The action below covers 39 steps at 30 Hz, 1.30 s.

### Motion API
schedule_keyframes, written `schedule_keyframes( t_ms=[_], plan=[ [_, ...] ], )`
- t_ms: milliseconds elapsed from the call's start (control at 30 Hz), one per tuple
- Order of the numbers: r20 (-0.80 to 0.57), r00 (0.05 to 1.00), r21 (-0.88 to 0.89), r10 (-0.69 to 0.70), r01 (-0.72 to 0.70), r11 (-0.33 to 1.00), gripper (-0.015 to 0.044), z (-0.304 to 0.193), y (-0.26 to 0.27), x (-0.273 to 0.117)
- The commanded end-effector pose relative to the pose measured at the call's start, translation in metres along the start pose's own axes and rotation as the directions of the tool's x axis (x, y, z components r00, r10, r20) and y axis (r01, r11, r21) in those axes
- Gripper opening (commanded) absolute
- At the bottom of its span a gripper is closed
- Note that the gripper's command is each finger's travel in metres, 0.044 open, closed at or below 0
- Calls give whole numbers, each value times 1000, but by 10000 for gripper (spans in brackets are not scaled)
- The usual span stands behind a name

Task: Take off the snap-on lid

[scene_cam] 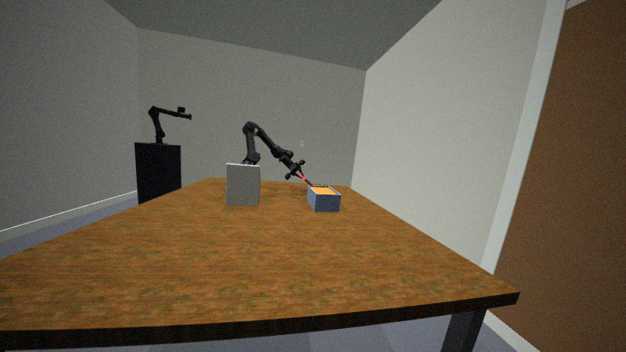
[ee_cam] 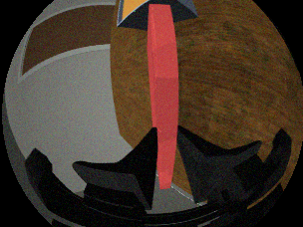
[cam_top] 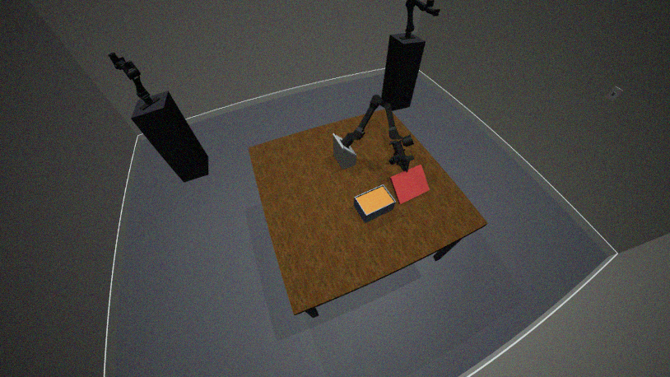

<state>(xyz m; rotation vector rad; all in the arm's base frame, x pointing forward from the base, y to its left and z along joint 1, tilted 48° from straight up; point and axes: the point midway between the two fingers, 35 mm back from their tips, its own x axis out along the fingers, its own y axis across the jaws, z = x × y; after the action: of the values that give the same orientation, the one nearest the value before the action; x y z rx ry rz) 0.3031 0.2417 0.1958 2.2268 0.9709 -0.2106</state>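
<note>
The red lid point(cam_top: 411, 185) point(scene_cam: 305, 178) point(ee_cam: 164, 95) is off the box and held by one edge in my gripper point(cam_top: 405, 166) point(scene_cam: 301, 174) point(ee_cam: 166, 129), which is shut on it. The lid is tilted, slanting down from the fingers toward the table beside the box. Whether its lower edge touches the table or the box cannot be told. The dark blue storage box point(cam_top: 368, 215) point(scene_cam: 327, 203) point(ee_cam: 136, 21) stands upright on the wooden table point(cam_top: 318, 244) point(scene_cam: 262, 271) point(ee_cam: 224, 75), with its top uncovered and an orange surface showing inside the rim.
A grey upright block point(cam_top: 344, 156) point(scene_cam: 242, 186) stands on the table near the arm's base, away from the box. The table's side edge runs close beyond the lid. Two other arms stand on black pedestals point(cam_top: 170, 140) point(cam_top: 402, 70) off the table.
</note>
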Motion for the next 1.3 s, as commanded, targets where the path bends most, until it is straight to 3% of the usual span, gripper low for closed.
schedule_keyframes(
  t_ms=[0,1267],
  plan=[
    [3,1000,6,13,-13,1000,0,1,0,2],
    [2,1000,7,12,-12,1000,0,1,-23,21]
  ],
)
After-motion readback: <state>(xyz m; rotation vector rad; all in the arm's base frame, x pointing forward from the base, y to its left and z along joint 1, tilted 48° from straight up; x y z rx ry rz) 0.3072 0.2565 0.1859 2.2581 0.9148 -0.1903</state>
